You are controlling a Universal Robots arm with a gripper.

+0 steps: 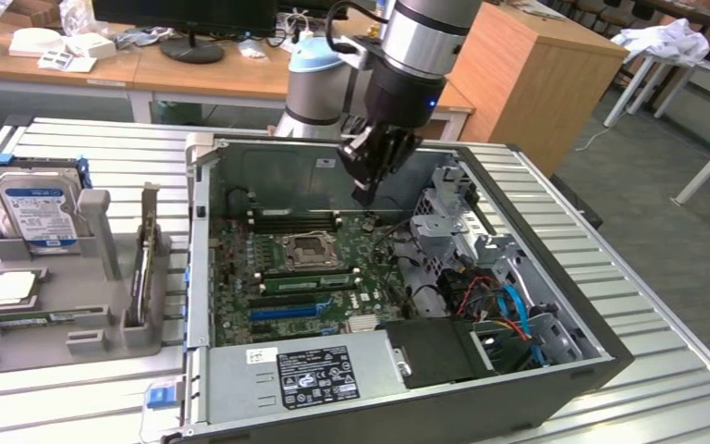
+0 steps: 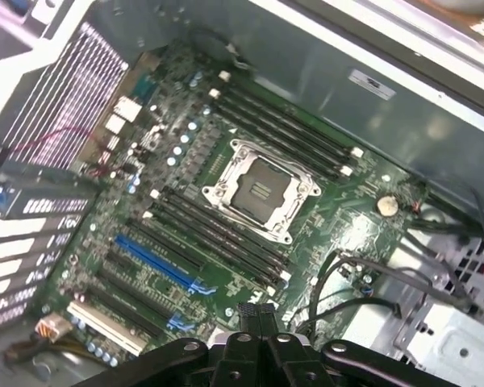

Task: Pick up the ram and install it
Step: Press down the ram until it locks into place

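I'm looking down into the open computer case (image 1: 503, 157) and I'm seeing the gripper (image 1: 365, 196) hanging inside it, over the far end of the motherboard (image 1: 238, 277), beyond the empty processor socket (image 1: 310, 248). In the wrist view, the gripper (image 2: 256, 313) is showing its jaws pressed together, dark tips meeting with nothing between them that I can make out. Most of its body is cut off by the frame edge.

I'm finding the ram (image 1: 143, 277) outside the case, on the exterior view's left, standing on edge in the grey holder (image 1: 96, 328). It's well apart from the gripper. I'm seeing it nearly edge-on, so its label and chips are hidden from me.

The hard drive (image 1: 34, 208) is standing upright in the same holder, behind the ram.

From the wrist view, I'm reading the long dark memory slots (image 2: 218, 234) on the socket's far side as empty. In the exterior view, a green memory module is already sitting in the slots on the near side. Cables (image 2: 363, 282) are trailing across the board's corner, and the drive cage is hiding what's beneath.
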